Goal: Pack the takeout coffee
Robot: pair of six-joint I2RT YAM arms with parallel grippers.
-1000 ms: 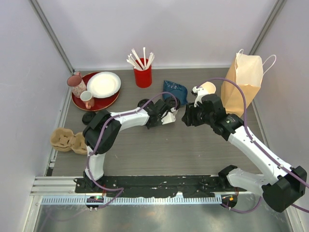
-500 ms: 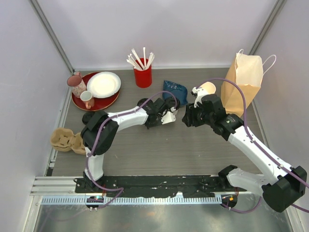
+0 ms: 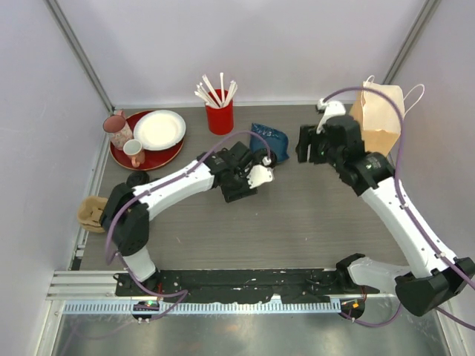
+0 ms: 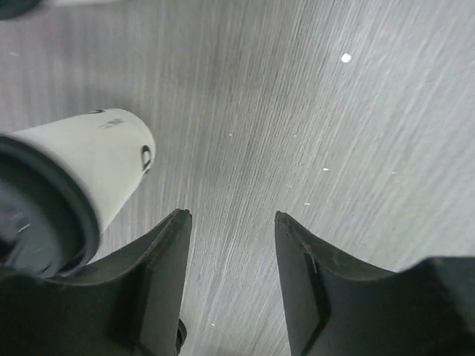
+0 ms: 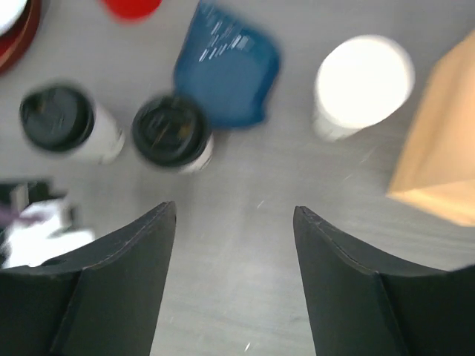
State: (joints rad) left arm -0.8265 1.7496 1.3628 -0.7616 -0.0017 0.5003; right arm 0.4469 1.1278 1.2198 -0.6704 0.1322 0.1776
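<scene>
Right end effector (image 5: 234, 211) has risen toward the brown paper bag (image 5: 445, 148), jaws wide, empty. Left end effector (image 4: 230, 215) has parted, fingers apart over bare wood-grain tabletop (image 4: 356, 111), gripping nothing. One cream-white paper cup with round black plastic lid (image 5: 172, 132) stands just beside the crinkled blue pouch (image 5: 226, 63); second lidded cup (image 5: 63, 126) near it.

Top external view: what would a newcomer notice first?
Towards the back right, the right gripper hangs open and empty, with a black-lidded cup in front of it next to the blue pouch and a second lidded cup close by. The left gripper is open and empty too. The brown paper bag stands upright at the back right, and the red straw holder at back centre.
</scene>
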